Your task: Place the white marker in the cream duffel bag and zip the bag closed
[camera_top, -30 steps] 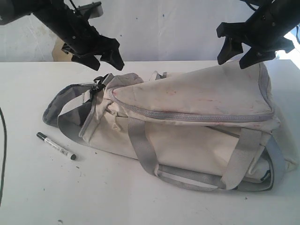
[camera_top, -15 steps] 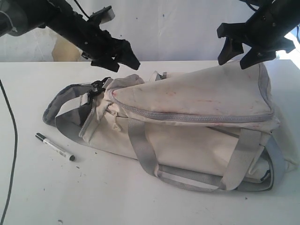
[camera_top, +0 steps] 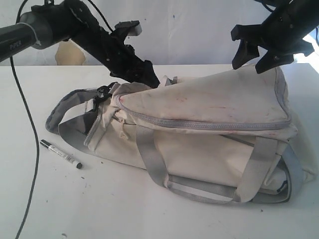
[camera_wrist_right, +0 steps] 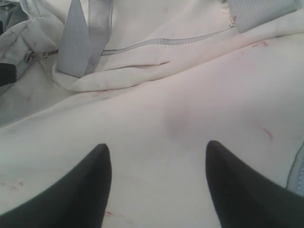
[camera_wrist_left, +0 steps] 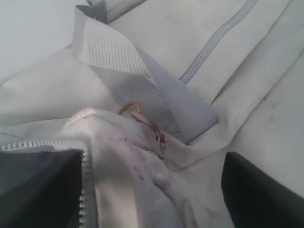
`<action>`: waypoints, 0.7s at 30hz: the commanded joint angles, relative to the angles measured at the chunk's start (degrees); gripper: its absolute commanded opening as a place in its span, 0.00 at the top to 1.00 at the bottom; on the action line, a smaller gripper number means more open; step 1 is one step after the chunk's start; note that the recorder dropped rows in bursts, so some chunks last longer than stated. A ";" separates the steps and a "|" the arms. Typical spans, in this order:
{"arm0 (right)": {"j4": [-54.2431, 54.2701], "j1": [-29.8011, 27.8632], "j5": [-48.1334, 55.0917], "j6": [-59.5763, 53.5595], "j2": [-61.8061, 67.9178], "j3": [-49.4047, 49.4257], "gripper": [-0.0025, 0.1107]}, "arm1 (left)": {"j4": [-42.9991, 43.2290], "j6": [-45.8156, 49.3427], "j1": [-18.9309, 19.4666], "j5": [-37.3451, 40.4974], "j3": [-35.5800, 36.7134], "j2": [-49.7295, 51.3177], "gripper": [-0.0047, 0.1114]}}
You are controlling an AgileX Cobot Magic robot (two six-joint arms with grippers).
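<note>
In the exterior view, the cream duffel bag (camera_top: pixel 209 114) is seen lying on its side on the white counter (camera_top: pixel 99 209). The white marker (camera_top: pixel 61 154) lies on the counter just beside the bag's left end, apart from it and untouched. The jaws of the left arm (camera_top: pixel 107 47) are spread and empty, low against the bag's upper rear edge. The jaws of the right arm (camera_top: pixel 286 30) hang spread and empty above the bag's right end.

In the left wrist view, a folded grey strap (camera_wrist_left: pixel 142 90) and a small coppery ring (camera_wrist_left: pixel 135 110) are seen just ahead of the released jaws, with zipper teeth (camera_wrist_left: pixel 85 190) beside one dark shape. That shape is one of the jaws.

In the right wrist view, two dark tips are held wide over bare cream fabric, and nothing is gripped.

The step in hand is judged to be the opening of the bag, with the marker not yet fetched. A firm pinch on the fabric or pull by the ring is called for next, so that the mouth can be parted.

Against the earlier frame, the left arm has been swung from above the zip end towards the bag's back and lowered. The right arm and the marker are almost unchanged.
</note>
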 commanded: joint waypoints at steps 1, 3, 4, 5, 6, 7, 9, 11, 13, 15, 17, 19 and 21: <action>-0.43 0.05 0.08 -0.69 -0.35 -0.24 0.50 | -0.25 0.17 -0.21 -0.68 0.35 0.56 0.06; -0.43 0.05 -0.17 -0.69 -0.35 -0.24 0.50 | -0.25 0.17 -0.21 -1.72 0.35 0.67 0.07; -0.43 0.05 -0.17 -0.69 -0.35 -0.24 0.50 | -0.25 0.17 -0.21 -2.35 0.35 0.66 0.09; -0.43 0.05 -0.17 -0.69 -0.35 -0.24 0.50 | -0.25 0.17 -0.21 -3.04 0.35 0.66 0.13; -0.43 0.05 -0.17 -0.69 -0.35 -0.24 0.50 | -0.25 -0.16 -0.21 -3.79 0.35 0.79 0.20; -0.43 0.05 -0.17 -0.69 -0.35 -0.24 0.50 | -0.38 -0.61 -0.21 -4.50 0.35 0.91 0.28; -0.43 0.05 -0.17 -0.69 -0.35 -0.24 0.50 | -0.38 -1.62 -0.21 -5.54 0.35 1.18 0.48; -0.43 0.05 -0.04 -0.69 -0.35 -0.14 0.50 | -0.38 -1.88 -0.21 -5.68 0.35 1.18 0.72; -0.43 0.05 -0.04 -0.69 -0.35 -0.03 0.50 | -0.38 -2.80 -0.21 -5.68 0.35 1.18 0.96; -0.43 0.05 0.06 -0.69 -0.35 0.10 0.50 | -0.38 -4.58 -0.21 -5.78 0.35 1.18 0.95; -0.43 0.05 0.06 -0.69 -0.35 0.10 0.50 | -0.57 -6.97 0.06 -5.92 0.35 1.18 0.96; -0.43 0.05 0.06 -0.69 -0.35 0.10 0.50 | -2.50 -10.20 0.88 -5.81 0.35 1.05 0.96; -0.43 0.05 0.06 -0.69 -0.35 0.10 0.50 | -7.75 -12.11 2.59 -5.81 0.35 0.83 0.96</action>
